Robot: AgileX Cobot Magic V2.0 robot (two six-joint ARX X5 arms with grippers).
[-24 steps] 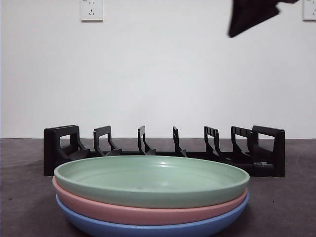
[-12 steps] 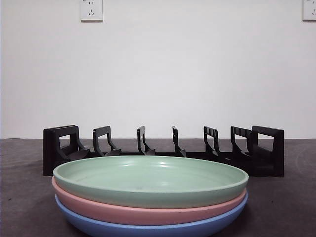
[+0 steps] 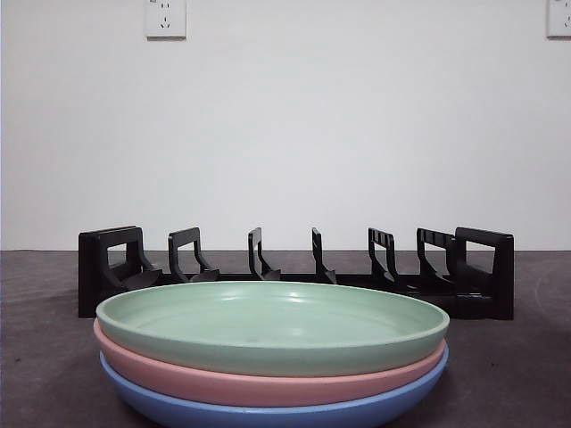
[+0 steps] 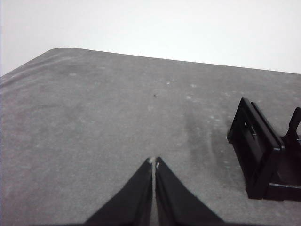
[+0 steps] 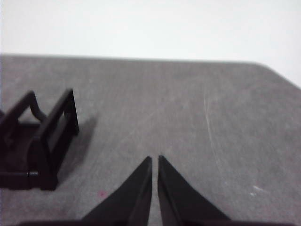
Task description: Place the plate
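Green plate sat topmost on the pink plate and blue plate, just in front of the empty slotted rack, ready for pickup. Left gripper and right gripper hung over bare table near the rack ends, jaws pressed together, holding nothing.

A pale green plate tops a pink plate and a blue plate. The slotted rack is black. The table is dark grey with faint lighter streaks. The wall is white, with white sockets. Both grippers' jaws are black.
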